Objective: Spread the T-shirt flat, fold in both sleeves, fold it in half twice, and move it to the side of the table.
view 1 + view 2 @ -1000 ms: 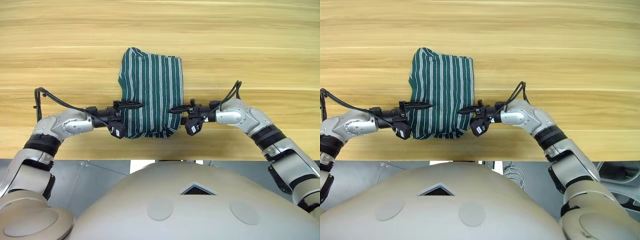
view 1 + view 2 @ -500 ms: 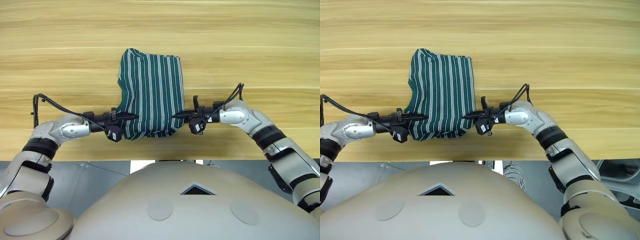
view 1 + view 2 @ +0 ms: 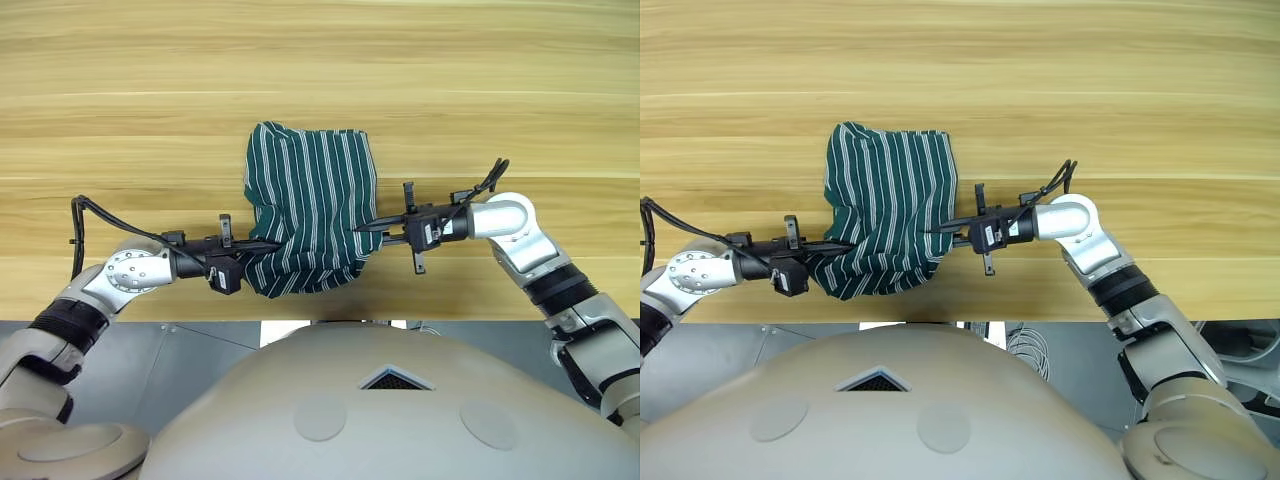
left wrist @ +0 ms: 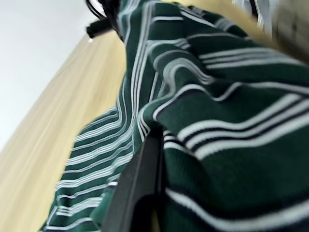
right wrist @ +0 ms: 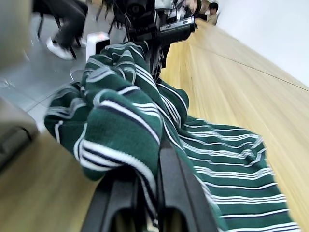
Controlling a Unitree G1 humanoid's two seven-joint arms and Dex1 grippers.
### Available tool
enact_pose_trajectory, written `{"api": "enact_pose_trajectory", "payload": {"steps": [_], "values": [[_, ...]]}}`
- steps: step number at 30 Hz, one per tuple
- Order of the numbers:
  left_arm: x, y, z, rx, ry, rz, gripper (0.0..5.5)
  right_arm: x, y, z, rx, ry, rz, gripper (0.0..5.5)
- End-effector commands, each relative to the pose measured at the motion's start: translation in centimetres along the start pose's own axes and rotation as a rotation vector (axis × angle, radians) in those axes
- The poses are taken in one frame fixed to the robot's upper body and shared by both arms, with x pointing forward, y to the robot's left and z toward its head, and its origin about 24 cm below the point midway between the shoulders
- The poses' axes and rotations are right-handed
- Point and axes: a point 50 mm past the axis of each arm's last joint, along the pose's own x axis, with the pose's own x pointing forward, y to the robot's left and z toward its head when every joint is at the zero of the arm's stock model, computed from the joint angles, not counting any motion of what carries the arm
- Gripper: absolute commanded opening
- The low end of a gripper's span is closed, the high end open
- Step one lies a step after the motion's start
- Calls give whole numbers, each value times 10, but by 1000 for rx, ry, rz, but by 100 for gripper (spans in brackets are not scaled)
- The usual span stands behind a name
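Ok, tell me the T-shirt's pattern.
The dark green T-shirt has thin white stripes; left eye view shows it best.

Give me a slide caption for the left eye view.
Left gripper and right gripper clamp opposite sides of the green striped T-shirt on the wooden table.

The T-shirt (image 3: 310, 220), at the centre of the frame, is soft knitted cloth, matt dark green with thin white stripes. In the wrist views its knit looks slightly coarse, and it bunches in thick folds. The counter (image 3: 500, 80) across the upper frame is pale wood with long straight grain and a smooth, low-sheen finish. The left pincer (image 3: 272, 246) and right pincer (image 3: 362, 228) look like smooth matt black plastic. The arm shells (image 3: 505, 218) behind them are satin silver-grey.
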Motion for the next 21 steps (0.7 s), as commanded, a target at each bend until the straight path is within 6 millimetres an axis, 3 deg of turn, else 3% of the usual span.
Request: {"api": "enact_pose_trajectory", "payload": {"steps": [1,4,10,14,21], "values": [[-4,1,21,-139,-46,-22,0,-10,-1,11,56,-32,2,15],[-2,16,20,-201,-57,25,0,-15,-2,8,114,-17,8,15],[2,25,-27,-483,104,56,0,-22,-17,-14,278,39,16,15],[1,25,-53,-660,205,57,0,-28,-25,-13,377,3,49,15],[6,23,-58,-798,203,53,0,-22,-44,-12,488,-74,53,15]]}}
